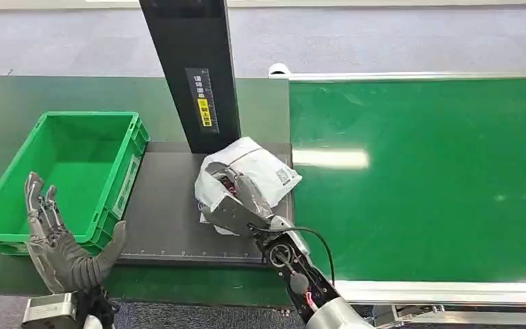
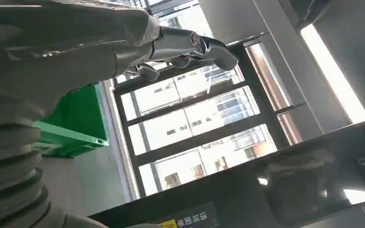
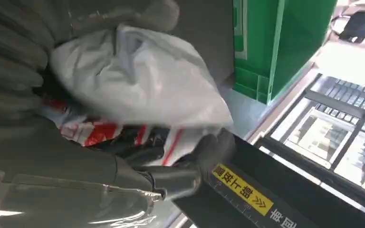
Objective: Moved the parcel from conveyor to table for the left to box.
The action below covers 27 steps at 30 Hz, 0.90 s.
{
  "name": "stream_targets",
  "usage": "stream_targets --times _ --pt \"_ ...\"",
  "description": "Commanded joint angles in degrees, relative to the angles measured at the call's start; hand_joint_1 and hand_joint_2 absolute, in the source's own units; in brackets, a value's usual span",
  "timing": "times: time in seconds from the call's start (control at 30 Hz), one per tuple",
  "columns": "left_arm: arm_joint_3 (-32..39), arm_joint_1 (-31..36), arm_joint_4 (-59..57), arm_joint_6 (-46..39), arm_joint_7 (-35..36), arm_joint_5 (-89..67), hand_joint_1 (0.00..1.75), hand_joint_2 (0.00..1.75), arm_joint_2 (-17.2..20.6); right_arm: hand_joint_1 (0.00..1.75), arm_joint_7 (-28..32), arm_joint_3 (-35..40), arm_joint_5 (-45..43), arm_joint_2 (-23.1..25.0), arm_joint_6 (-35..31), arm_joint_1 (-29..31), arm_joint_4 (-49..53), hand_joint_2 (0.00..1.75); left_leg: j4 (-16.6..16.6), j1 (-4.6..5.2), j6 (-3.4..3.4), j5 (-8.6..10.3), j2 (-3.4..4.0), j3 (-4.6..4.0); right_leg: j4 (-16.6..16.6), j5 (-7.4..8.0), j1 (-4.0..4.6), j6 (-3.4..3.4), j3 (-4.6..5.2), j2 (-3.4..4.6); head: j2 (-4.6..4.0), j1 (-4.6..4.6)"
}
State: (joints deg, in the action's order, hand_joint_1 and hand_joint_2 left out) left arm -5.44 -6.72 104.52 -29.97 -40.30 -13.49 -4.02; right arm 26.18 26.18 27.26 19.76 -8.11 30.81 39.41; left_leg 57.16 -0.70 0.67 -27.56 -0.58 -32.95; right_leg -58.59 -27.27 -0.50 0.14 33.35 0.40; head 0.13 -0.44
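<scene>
The parcel point(image 1: 257, 168) is a white plastic bag with red print and a label. It lies on the dark table mat point(image 1: 168, 219), just left of the green conveyor belt point(image 1: 424, 178) and in front of a black post point(image 1: 192, 68). My right hand point(image 1: 236, 205) is letting go of its near side; in the right wrist view the crumpled parcel point(image 3: 138, 80) is still between the fingers and thumb. My left hand point(image 1: 58, 240) is raised and open beside the green box point(image 1: 61, 175), holding nothing; its fingers point(image 2: 204, 45) point to the right in the left wrist view.
The green box point(image 3: 275, 42) is empty and stands at the table's left. The black post with a yellow label point(image 1: 204, 108) rises right behind the parcel. The conveyor's metal rim point(image 1: 438, 291) runs along the front right.
</scene>
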Motion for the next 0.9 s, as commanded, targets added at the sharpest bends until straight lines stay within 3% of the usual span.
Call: stream_targets --times 0.03,0.1,0.13,0.2,0.3,0.4,0.5,0.57,0.6,0.9 --pt "1.8 1.8 -5.1 2.0 0.3 -0.3 0.0 1.75 -0.7 0.0 3.2 4.8 -6.6 0.2 4.6 4.1 -7.7 1.75 -0.1 0.01 -0.03 0.03 0.09 0.12 0.1 0.04 0.0 -0.01 -0.1 0.02 0.0 0.02" --pt "1.4 3.2 -8.0 3.5 0.3 -1.0 0.0 1.75 -0.9 0.0 8.2 6.6 -13.7 0.2 10.8 4.4 -7.9 1.75 -0.1 0.01 -0.02 0.02 0.05 0.07 0.1 0.03 0.0 -0.01 -0.06 0.0 0.0 0.0" --pt "-1.1 4.8 -13.2 1.2 0.3 0.0 0.0 1.75 0.7 0.0 10.4 7.7 -17.1 0.2 12.9 4.8 -8.3 1.75 -0.1 0.03 -0.02 0.08 0.03 0.13 0.1 0.06 -0.01 -0.02 -0.12 -0.04 0.0 0.0" --pt "4.6 6.2 -16.6 9.1 0.3 -2.0 0.0 1.75 -3.5 0.0 12.4 9.0 -20.4 0.2 14.3 5.2 -9.0 1.75 -0.1 0.06 -0.02 0.06 -0.02 0.12 0.1 0.02 -0.05 -0.01 -0.1 -0.07 0.0 0.0" --pt "7.0 8.0 -20.4 12.6 0.3 -2.0 0.0 1.75 -5.0 0.0 13.8 8.0 -22.2 0.2 15.5 5.0 -8.0 1.75 -0.1 0.03 -0.02 0.06 -0.01 0.11 0.1 0.04 -0.02 0.0 -0.11 -0.05 0.0 0.0" --pt "8.3 9.8 -24.2 16.8 0.3 -1.1 0.0 1.75 -5.8 0.0 13.8 2.9 -24.5 -0.8 24.0 1.2 1.9 1.75 -0.1 0.03 -0.04 0.08 -0.04 0.15 0.1 0.05 -0.02 0.01 -0.18 -0.1 0.0 -0.02" --pt "8.3 9.8 -24.2 16.8 0.3 -1.1 0.0 1.75 -5.8 0.0 13.8 2.9 -24.5 -0.8 24.0 1.2 1.9 1.75 -0.1 0.03 -0.04 0.08 -0.04 0.15 0.1 0.05 -0.02 0.01 -0.18 -0.1 0.0 -0.02" --pt "8.3 11.2 -27.1 18.1 0.3 -1.7 0.0 1.75 -6.0 0.0 13.8 -0.6 -26.4 -1.1 28.9 -0.9 7.6 1.75 -0.1 0.04 -0.03 0.05 -0.04 0.11 0.1 0.02 -0.03 0.01 -0.12 -0.07 0.0 0.0" --pt "7.9 14.4 -32.9 19.8 0.3 -3.4 0.0 1.75 -7.2 0.0 13.8 -5.8 -29.0 -1.8 33.8 -2.8 15.2 1.75 -0.1 0.02 -0.03 0.08 -0.19 0.09 0.1 0.0 -0.01 0.0 -0.14 -0.25 0.0 0.02" --pt "7.8 14.7 -34.5 20.8 0.3 -4.4 0.0 1.75 -7.1 0.0 13.8 -7.2 -29.6 -1.3 34.6 -3.7 17.6 1.75 -0.1 -0.01 -0.03 0.09 -0.08 0.12 0.2 0.06 0.02 0.0 -0.15 -0.18 0.0 0.0"
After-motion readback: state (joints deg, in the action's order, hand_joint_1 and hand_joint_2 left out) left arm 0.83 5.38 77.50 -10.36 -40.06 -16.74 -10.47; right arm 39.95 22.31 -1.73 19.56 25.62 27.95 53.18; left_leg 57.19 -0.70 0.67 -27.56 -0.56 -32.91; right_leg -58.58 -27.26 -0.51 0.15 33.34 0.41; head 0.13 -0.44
